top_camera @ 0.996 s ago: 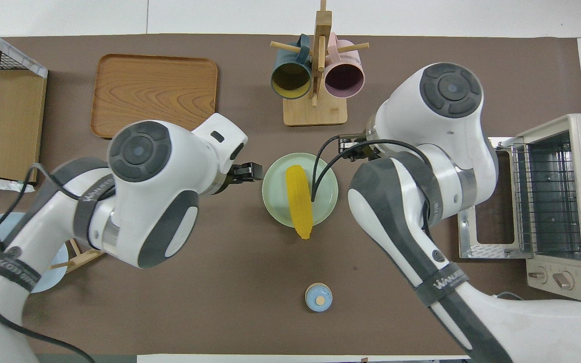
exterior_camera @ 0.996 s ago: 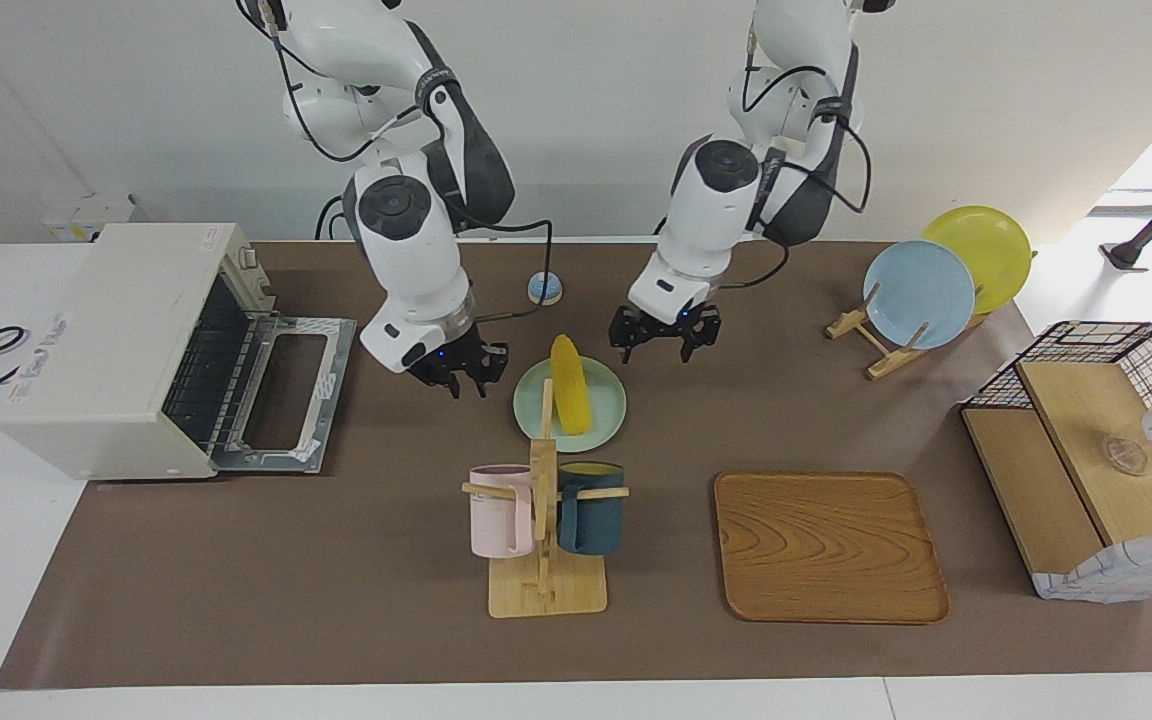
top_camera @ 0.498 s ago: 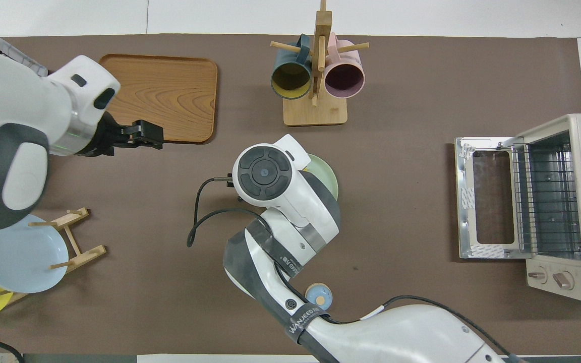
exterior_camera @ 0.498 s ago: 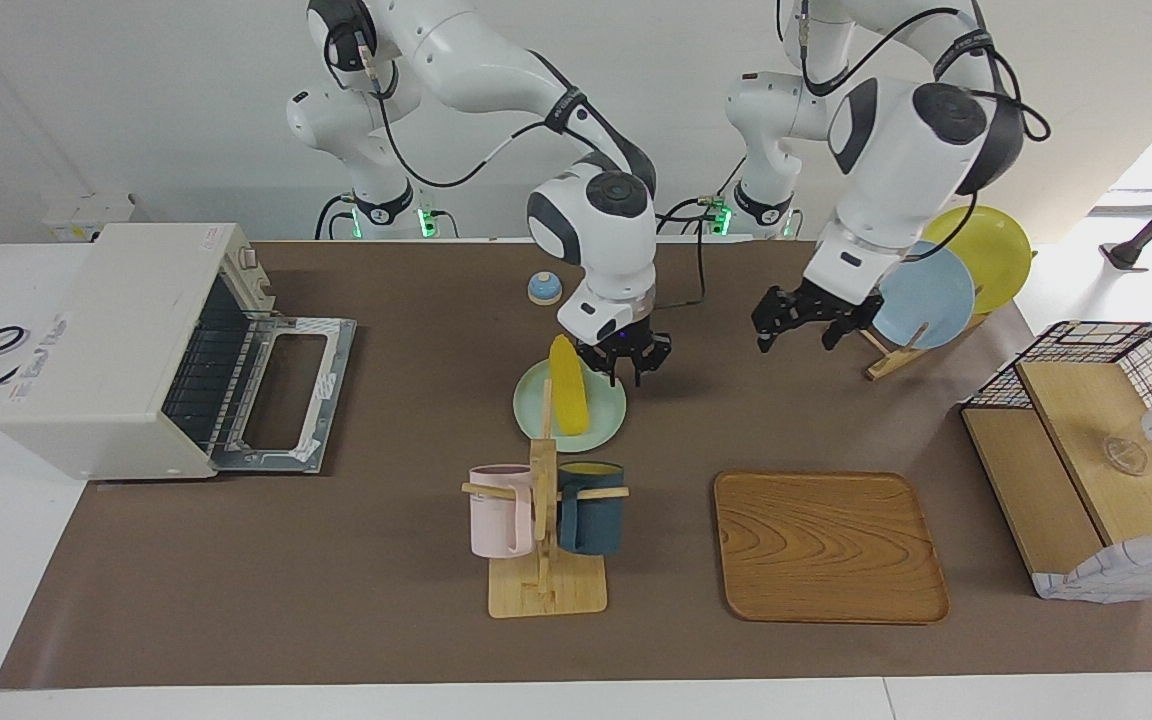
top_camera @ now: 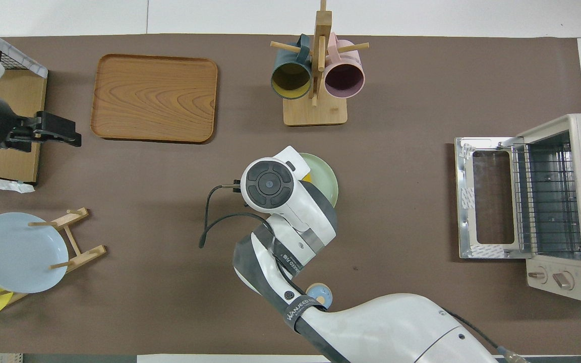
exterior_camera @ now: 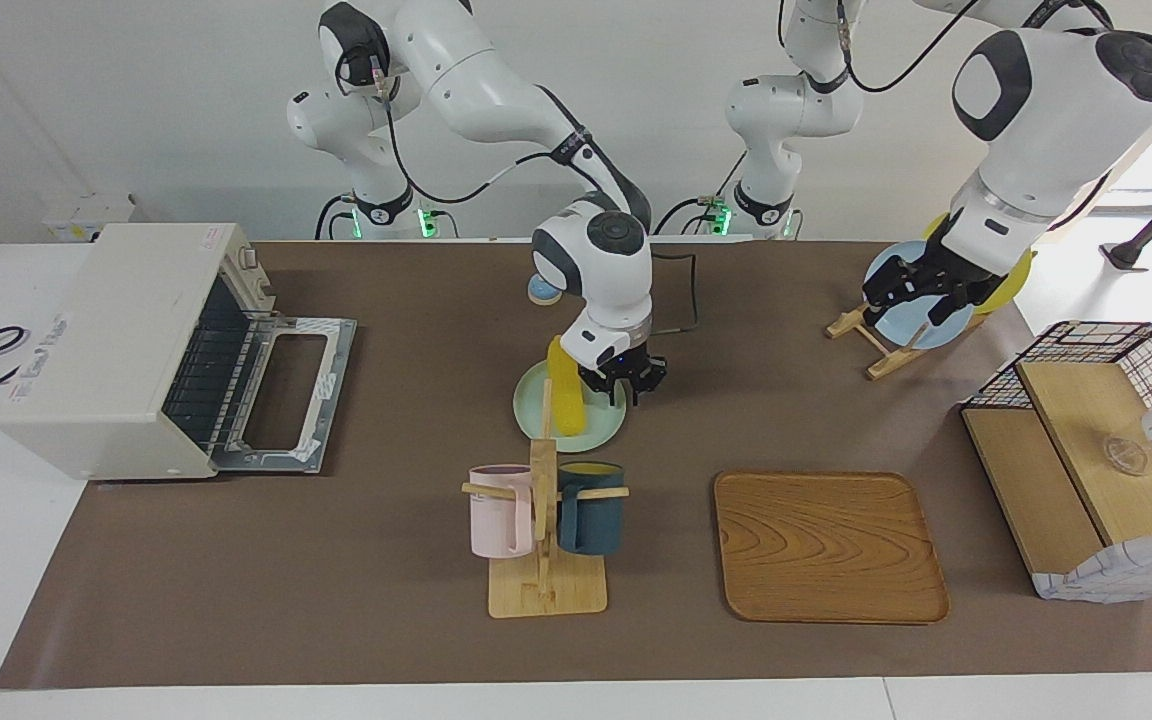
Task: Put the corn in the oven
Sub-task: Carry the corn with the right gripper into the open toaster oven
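Observation:
The yellow corn point(exterior_camera: 563, 385) lies on a pale green plate point(exterior_camera: 591, 432) mid-table. In the overhead view my right arm covers all but a sliver of the corn point(top_camera: 306, 177), and part of the plate's rim point(top_camera: 327, 176) shows. My right gripper point(exterior_camera: 622, 385) is low over the plate, close beside the corn toward the left arm's end, fingers open. The off-white oven point(exterior_camera: 116, 330) stands at the right arm's end with its door point(exterior_camera: 286, 390) folded down; it also shows in the overhead view point(top_camera: 568, 212). My left gripper point(exterior_camera: 921, 292) is open and empty, raised over the left arm's end of the table.
A mug rack point(exterior_camera: 543, 540) with a pink and a dark blue mug stands farther from the robots than the plate. A wooden tray point(exterior_camera: 829, 545), a wire-and-wood basket point(exterior_camera: 1086, 450), racked blue and yellow plates point(top_camera: 18, 252) and a small blue knob point(top_camera: 318, 295) are around.
My right gripper crossed from the oven side of the plate to its other side and came down beside the corn. My left arm swung away toward its own end of the table and rose.

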You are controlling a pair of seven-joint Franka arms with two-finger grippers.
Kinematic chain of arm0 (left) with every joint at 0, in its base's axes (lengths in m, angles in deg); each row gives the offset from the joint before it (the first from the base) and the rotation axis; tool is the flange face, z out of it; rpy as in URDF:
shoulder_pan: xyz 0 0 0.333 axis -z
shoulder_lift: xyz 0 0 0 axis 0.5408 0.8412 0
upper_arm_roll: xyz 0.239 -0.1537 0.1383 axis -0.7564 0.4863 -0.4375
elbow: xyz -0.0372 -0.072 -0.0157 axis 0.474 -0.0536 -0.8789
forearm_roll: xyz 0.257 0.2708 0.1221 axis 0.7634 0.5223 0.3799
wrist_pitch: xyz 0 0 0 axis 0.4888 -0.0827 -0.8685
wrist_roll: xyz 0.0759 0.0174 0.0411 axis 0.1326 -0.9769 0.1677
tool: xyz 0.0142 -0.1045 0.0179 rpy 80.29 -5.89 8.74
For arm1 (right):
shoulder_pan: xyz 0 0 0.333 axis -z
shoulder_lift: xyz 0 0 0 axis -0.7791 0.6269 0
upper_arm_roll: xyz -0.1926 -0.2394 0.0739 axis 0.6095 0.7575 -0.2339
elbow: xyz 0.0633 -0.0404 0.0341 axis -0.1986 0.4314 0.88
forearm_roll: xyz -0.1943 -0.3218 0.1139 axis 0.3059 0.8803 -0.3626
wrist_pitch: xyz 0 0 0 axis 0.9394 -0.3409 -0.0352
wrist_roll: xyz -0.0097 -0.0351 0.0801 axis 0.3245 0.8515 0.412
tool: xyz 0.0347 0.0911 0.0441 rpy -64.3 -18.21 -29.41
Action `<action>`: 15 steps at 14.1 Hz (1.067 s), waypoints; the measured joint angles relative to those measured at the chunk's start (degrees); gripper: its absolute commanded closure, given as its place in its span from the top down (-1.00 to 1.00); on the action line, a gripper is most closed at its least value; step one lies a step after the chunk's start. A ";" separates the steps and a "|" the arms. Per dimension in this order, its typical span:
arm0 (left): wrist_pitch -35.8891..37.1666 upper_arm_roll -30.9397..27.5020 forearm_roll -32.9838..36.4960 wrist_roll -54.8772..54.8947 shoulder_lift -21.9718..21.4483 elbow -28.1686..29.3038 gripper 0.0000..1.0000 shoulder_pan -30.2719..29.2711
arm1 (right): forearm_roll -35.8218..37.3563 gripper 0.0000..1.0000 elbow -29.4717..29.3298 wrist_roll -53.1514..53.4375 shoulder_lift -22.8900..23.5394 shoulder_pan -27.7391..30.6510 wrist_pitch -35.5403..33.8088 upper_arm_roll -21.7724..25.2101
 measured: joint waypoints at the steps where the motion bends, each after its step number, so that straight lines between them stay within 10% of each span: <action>1: 1.14 -0.02 1.73 1.52 0.00 -0.42 1.00 -0.89 | 0.00 -0.53 1.05 0.00 -0.20 -0.11 0.86 -0.01; 2: 2.14 -0.02 3.50 2.74 0.00 -0.88 1.00 -1.40 | 0.01 -1.00 1.80 0.00 -0.37 -0.24 1.10 -0.01; 6: 4.28 0.54 5.05 3.86 -0.01 -2.09 1.00 -1.36 | 1.68 -1.00 2.09 -0.47 -1.73 -0.32 -0.83 0.05; 12: 5.06 1.61 5.07 3.86 -0.39 -2.32 1.00 -1.15 | 11.03 -1.00 -10.79 -7.99 -2.73 0.66 -29.28 0.53; 15: 5.88 1.62 5.07 3.86 -1.04 -2.32 1.00 -1.15 | 11.37 -1.00 -9.91 -15.80 -5.44 6.47 -32.85 0.88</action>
